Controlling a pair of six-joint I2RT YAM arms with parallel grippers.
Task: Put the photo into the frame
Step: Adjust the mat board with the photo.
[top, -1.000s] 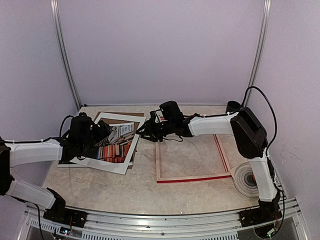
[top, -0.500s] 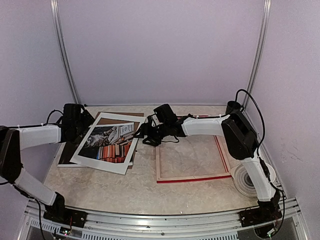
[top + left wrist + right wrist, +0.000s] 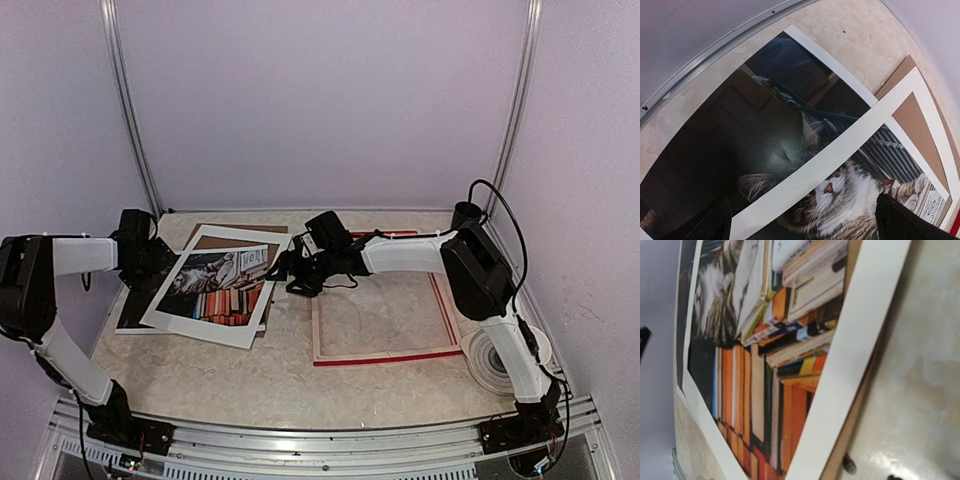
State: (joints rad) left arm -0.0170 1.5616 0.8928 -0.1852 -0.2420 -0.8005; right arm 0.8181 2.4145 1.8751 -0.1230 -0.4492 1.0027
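Note:
The photo (image 3: 222, 287), a tabby cat on colourful books, lies at the left of the table under a white mat (image 3: 205, 328), on a brown backing board (image 3: 240, 233). The mat sits askew, so a dark strip of the print sticks out on the left. The frame (image 3: 390, 357), red-edged with a pale wood back, lies flat to the right, holding nothing. My left gripper (image 3: 142, 257) hangs open over the stack's left edge; its wrist view shows the photo (image 3: 740, 125) and mat (image 3: 840, 150). My right gripper (image 3: 291, 270) is open at the mat's right edge, over the photo (image 3: 755, 390) and mat (image 3: 855, 355).
A white roll of tape (image 3: 495, 358) lies at the right front by the right arm. A black cup (image 3: 465, 213) stands at the back right corner. Pale walls close in three sides. Bare marbled table (image 3: 250, 385) lies in front of the stack and frame.
My left gripper has drawn back off the mat to the stack's far left edge. The right gripper has come down a little and spread its fingers.

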